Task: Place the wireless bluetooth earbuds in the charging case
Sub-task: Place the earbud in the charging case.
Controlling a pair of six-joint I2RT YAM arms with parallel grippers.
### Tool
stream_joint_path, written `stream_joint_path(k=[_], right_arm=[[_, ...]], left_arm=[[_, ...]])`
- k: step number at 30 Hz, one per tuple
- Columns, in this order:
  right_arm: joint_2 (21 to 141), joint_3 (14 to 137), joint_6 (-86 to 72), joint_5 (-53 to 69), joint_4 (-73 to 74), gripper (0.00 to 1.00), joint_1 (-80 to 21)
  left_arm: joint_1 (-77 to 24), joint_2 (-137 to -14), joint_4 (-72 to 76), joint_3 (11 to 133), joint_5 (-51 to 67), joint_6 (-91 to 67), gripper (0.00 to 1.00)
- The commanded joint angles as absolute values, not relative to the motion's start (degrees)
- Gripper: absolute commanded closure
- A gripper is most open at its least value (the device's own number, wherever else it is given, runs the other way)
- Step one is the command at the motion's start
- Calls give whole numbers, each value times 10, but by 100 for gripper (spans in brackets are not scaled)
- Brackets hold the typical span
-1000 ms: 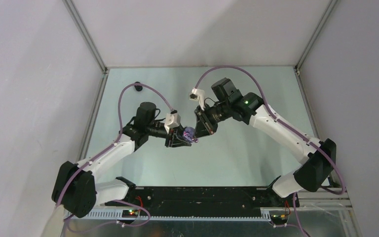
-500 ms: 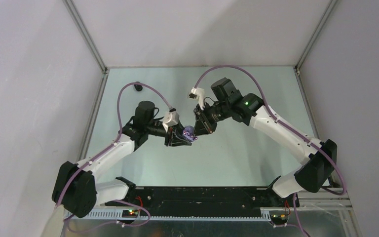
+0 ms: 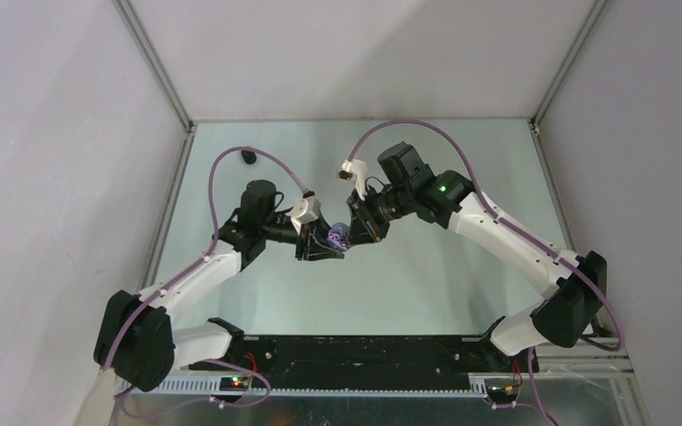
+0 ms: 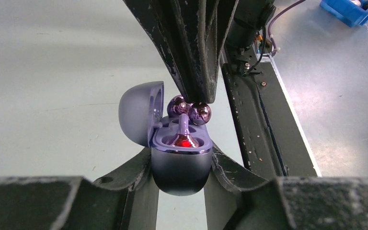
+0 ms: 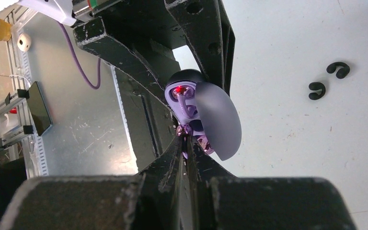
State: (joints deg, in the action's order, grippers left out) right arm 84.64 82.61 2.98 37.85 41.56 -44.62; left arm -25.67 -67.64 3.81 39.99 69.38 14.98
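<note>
Left jaws clamp charging case (image 4: 181, 165); right jaws pinch purple earbud (image 4: 199, 113); both seemingly almost still.

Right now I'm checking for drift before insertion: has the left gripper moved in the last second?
Yes, slightly: the left gripper, shut on the charging case, drifted up-left in the top view, toward the small black piece.

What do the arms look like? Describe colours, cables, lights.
The left arm and right arm have white shells with black joints. Purple cables loop to the wrists. A green light glows on the right arm. Fingers are black, scuffed.
</note>
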Motion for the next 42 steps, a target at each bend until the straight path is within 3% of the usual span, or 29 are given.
stream_joint_path(k=[1,19,26,30,34,42], right_arm=[[823,825,30,360,386,89,-448],[823,823,30,332,383,87,-446],[818,844,38,329,395,71,-447],[804,859,47,321,404,67,-447],[782,859,61,303,404,68,-447],[762,827,99,256,403,79,-467]], left_arm=[[-257,-669,68,409,720,142,100],[-257,-668,66,409,720,144,100],[-257,-669,66,408,722,146,100],[-257,-669,65,408,722,145,100],[-257,-668,65,408,721,146,100],[-257,-668,64,409,720,144,100]])
